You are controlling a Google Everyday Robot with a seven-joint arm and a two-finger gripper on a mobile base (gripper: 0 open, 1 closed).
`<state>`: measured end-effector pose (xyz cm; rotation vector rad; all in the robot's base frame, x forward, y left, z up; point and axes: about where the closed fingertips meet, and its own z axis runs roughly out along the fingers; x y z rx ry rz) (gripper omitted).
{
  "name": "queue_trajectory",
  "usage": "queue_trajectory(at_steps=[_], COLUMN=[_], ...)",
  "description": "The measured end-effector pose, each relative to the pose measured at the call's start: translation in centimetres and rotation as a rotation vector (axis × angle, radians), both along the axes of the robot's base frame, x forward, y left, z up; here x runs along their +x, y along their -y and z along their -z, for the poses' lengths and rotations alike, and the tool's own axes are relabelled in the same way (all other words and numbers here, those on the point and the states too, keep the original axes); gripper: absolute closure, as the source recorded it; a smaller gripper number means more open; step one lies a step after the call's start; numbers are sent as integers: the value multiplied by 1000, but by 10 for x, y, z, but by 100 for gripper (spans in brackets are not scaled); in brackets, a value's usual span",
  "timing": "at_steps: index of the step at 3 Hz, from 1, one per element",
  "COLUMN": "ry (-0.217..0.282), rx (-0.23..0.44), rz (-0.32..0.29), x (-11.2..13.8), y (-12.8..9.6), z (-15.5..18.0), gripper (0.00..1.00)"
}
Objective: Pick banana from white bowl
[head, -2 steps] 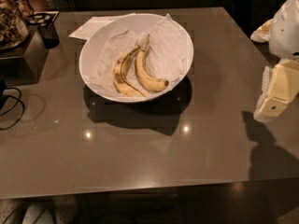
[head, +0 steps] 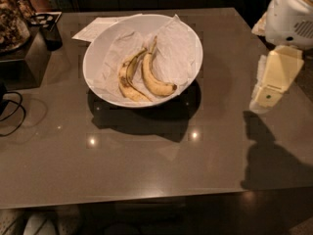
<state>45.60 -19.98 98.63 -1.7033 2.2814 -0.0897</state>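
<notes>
The white bowl (head: 98,48) stands on the grey table at the back, left of centre, lined with crumpled white paper. In it lie two bananas side by side. The banana (head: 154,81) is the plumper, smoother one on the right, with its dark tip toward the lower right. A thinner, brown-streaked banana (head: 126,80) lies to its left. My gripper (head: 274,80), cream-coloured, hangs over the table's right side, well to the right of the bowl and apart from it, holding nothing.
A dark box (head: 24,58) with a container of snacks (head: 10,18) stands at the back left, with a dark cup (head: 51,35) beside it. A black cable (head: 10,109) lies at the left edge. A paper sheet (head: 95,28) lies behind the bowl.
My gripper has shifted slightly left and up, toward the bowl. The bowl and both bananas have not moved.
</notes>
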Motion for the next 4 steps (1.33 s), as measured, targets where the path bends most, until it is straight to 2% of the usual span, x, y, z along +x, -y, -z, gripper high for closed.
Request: queue_trajectory(at_steps=[1,2,3,4], ry=[-38,-17,9,-34], rx=[-13,-5,25,112], rz=[-18,-25,-10,-6], x=[21,27,30,30], y=[-26,-32,-35,-47], z=[-3,-5,-7,-8], gripper=[0,0,0,0])
